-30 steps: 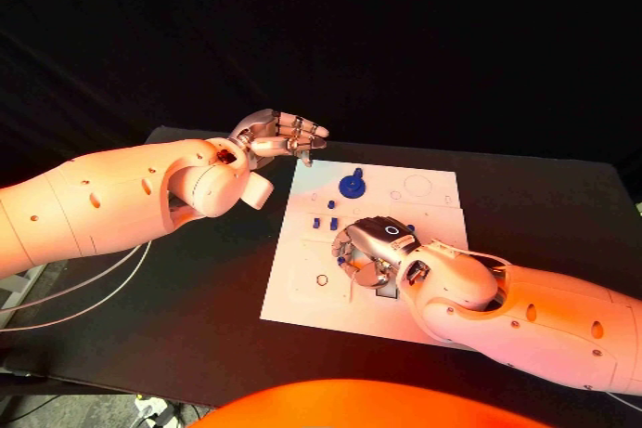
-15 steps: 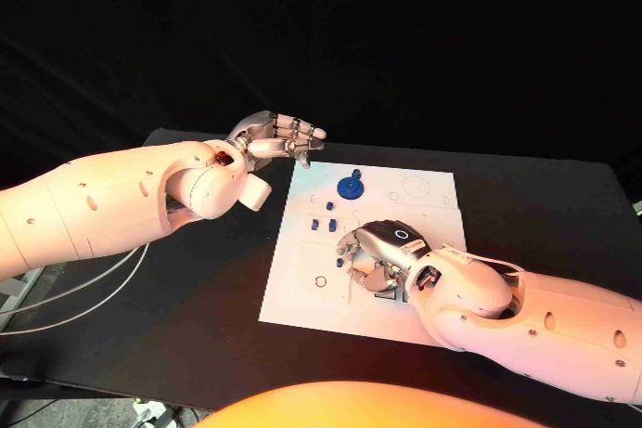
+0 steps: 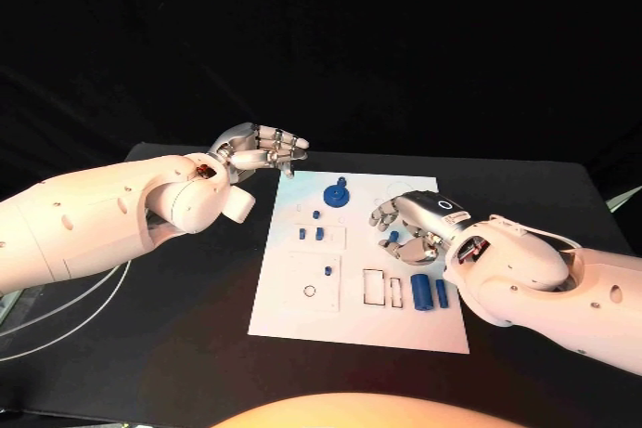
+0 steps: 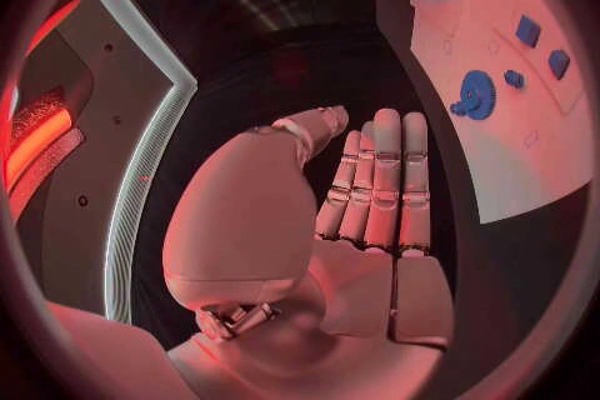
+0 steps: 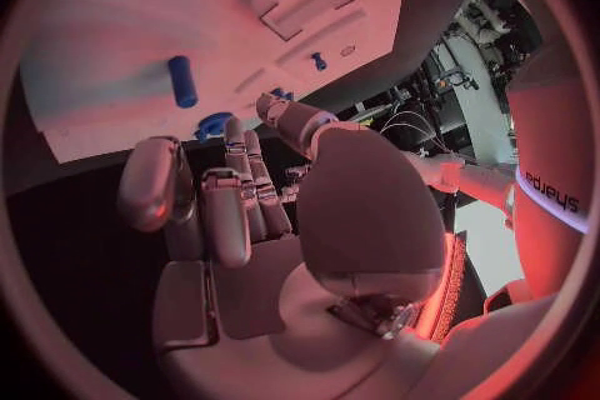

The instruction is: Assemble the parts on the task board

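Right hand [image 3: 417,231] hovers over the white rectangular task board [image 3: 314,312], fingers curled, seemingly holding nothing; two blue cylindrical parts [image 3: 429,291] lie just beside it. Descending carelessly could knock them rolling; left hand [image 3: 261,148] idles curled beyond the board

Parts [image 3: 429,292] lie on the task board [image 3: 321,321], centred on the table [image 3: 174,354].

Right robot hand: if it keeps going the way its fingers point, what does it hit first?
Probably the blue disc. The right robot hand hovers over the board, fingers pointing toward the far left part where the disc sits. Height is unclear; it may pass above it.
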You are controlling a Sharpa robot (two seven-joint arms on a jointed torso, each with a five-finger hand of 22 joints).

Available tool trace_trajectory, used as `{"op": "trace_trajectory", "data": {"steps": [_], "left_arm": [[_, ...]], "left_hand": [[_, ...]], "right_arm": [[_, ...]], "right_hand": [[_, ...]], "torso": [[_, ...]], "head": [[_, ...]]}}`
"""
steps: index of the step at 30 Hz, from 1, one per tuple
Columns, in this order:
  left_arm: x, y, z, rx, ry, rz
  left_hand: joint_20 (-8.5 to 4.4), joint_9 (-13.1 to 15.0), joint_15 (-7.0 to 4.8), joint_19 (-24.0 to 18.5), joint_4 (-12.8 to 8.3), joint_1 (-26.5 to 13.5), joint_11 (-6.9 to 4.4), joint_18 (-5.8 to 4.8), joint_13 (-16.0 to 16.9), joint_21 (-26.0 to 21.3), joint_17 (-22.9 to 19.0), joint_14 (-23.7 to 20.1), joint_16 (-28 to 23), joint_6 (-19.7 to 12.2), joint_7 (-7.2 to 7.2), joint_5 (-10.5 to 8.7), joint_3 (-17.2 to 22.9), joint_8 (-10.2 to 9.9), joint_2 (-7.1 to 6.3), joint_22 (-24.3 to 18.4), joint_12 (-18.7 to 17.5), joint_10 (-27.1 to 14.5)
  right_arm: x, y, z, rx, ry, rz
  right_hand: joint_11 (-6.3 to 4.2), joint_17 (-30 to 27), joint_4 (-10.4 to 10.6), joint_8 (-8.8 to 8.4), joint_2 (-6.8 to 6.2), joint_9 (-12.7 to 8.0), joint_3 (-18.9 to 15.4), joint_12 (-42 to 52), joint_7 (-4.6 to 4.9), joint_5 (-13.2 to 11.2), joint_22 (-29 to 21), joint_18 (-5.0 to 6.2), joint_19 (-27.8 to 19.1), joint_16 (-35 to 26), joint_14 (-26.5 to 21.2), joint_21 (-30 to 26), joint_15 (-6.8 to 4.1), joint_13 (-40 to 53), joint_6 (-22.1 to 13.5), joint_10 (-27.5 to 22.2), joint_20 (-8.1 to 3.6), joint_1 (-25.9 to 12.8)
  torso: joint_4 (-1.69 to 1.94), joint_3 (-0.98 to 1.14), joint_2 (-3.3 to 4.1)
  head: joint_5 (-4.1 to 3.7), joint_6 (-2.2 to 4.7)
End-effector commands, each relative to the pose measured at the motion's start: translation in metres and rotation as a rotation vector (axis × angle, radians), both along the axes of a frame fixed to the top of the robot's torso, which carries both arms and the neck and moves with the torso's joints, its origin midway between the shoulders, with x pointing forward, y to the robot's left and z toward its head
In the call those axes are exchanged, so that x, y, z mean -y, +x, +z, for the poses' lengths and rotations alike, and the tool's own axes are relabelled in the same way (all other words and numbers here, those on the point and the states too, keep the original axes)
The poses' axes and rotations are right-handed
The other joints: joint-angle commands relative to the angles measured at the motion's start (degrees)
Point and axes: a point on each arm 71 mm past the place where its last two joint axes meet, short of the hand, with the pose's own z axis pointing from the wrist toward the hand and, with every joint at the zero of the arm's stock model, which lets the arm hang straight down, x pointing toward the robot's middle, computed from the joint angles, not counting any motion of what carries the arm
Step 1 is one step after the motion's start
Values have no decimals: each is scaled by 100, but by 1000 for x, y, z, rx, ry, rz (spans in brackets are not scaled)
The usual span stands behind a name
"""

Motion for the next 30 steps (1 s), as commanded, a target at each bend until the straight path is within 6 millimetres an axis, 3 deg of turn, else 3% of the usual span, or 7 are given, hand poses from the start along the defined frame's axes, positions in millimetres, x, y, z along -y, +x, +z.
{"op": "trace_trajectory", "data": {"steps": [1, 11, 24, 30], "left_arm": [[2, -1, 0, -4, -13, -20], [2, -1, -1, -6, -12, -19], [2, 0, -1, -6, -11, -18], [2, 0, -1, -6, -11, -18]], "left_hand": [[34, 4, -1, -3, -2, -29, -6, 65, -4, -39, -1, -23, -30, -10, -16, -1, -25, -4, 4, -8, 19, -54], [36, 5, -2, -3, 0, -31, -7, 66, -2, -48, 0, -24, -29, -9, -17, -1, -34, -2, 4, -14, 27, -54], [38, -1, -2, -1, 0, -32, -5, 68, -2, -60, 2, -24, -28, -41, -12, 0, -45, -17, -4, -21, 33, -64], [38, -1, -2, -1, 0, -32, -5, 68, -2, -60, 2, -24, -28, -41, -12, 0, -45, -17, -4, -21, 33, -64]], "right_arm": [[11, 6, 4, -31, 21, 1], [31, 22, 0, -66, -58, -25], [25, 28, -10, -112, -134, -17], [21, 28, -14, -121, -143, -13]], "right_hand": [[0, 101, 3, -2, -53, 1, -59, 20, 28, -2, 434, 55, -23, -30, 276, -33, 60, -17, -9, -79, 4, 26], [13, 135, 50, -41, -74, -14, -337, 85, -1, 29, 400, 64, -15, -7, 290, -107, 70, -54, -50, -228, 16, 56], [-11, 176, 89, -51, -5, -22, -448, 218, -21, -37, 406, 60, 31, 23, 307, -86, 56, -55, -40, -152, 8, 119], [-67, 231, 154, -14, 114, -15, -362, 363, -1, -69, 470, 33, 107, 60, 327, 58, 10, -45, 69, 92, -25, 157]], "torso": [[5, 5, 6], [14, 8, 16], [17, 3, 11], [17, 2, 12]], "head": [[-74, 47], [-111, 67], [-104, 35], [-99, 25]]}}
